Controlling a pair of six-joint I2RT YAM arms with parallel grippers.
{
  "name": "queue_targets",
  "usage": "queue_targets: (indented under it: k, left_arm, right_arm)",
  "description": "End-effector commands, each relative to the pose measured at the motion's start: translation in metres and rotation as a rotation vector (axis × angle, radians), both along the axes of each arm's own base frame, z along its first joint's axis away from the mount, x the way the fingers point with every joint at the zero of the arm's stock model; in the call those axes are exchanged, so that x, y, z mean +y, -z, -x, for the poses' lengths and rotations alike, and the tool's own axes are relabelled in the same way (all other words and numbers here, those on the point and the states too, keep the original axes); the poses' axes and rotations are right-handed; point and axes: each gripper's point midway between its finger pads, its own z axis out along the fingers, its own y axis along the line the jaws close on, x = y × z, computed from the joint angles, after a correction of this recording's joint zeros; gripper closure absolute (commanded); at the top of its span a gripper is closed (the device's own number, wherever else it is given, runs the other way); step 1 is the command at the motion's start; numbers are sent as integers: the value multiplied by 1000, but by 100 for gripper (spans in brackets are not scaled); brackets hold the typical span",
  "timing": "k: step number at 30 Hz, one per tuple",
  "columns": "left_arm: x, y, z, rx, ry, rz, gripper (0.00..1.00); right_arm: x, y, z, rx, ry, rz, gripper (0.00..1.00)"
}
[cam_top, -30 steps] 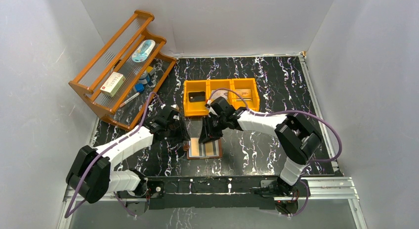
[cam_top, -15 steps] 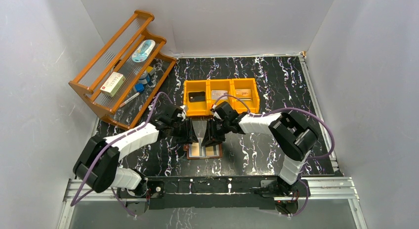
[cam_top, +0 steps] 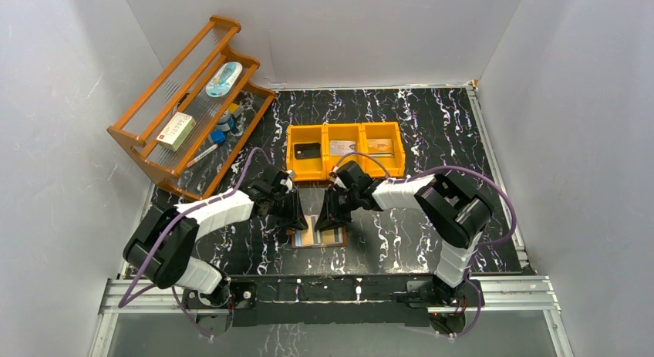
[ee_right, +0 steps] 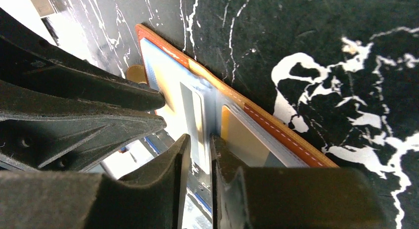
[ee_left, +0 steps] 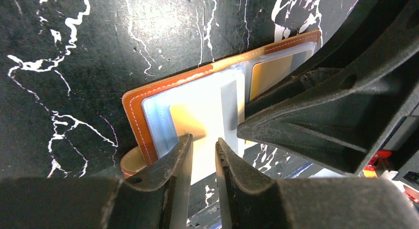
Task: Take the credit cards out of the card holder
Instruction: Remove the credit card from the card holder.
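Black marbled table [cam_top: 432, 126], open card holder [cam_top: 317, 235], left gripper [ee_left: 203, 140], right gripper [ee_right: 200, 138], barely apart, grip unclear

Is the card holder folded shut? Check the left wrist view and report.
No, the card holder lies spread open on the table, its clear pockets facing up.

The top camera sits high above the card holder [cam_top: 317, 234], on the arm-base side and well apart from it, looking down over the whole table [cam_top: 432, 126]. The left wrist camera looks steeply down from just left of the card holder [ee_left: 197, 105]. The right wrist camera looks from just right of the card holder [ee_right: 197, 103]. Both are very near. All three views share its open inside.
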Motion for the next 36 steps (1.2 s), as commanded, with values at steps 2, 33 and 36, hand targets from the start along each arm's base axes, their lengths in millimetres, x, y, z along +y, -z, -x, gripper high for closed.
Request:
queue_targets:
  k: [2,33,36]
  left_arm:
    - [12,21,22,76,5,-69,78]
    - [15,17,13,32,26,-108,76]
    - [5,15,13,29,57,-85,80]
  right_arm:
    - [1,4,2,35,32,-37,75]
    - [-23,-15,-8,27,61,-152,100]
    - [-22,-13,-8,38,62,-148,99]
